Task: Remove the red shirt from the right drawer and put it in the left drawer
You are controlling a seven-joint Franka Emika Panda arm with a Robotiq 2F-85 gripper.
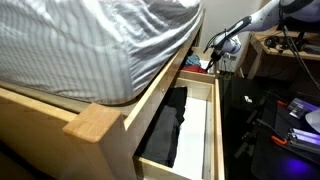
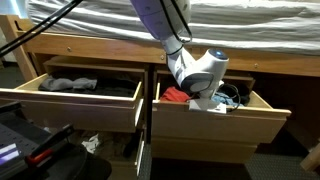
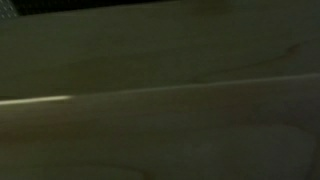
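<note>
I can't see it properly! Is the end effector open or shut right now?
End effector: cannot be told; its fingers are hidden down in the right drawer.

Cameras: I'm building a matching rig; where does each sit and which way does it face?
Exterior view: above the bed's corner, looking along the open pale wooden drawer holding dark clothes; the white robot arm shows far off.
Exterior view: in front of the bed, facing both drawers; the arm reaches down toward the red fabric shirt.
Wrist view: close against blurred pale wood; nothing of the robot shows.
Shared: both exterior views show the arm and the dark-clothes drawer.
</note>
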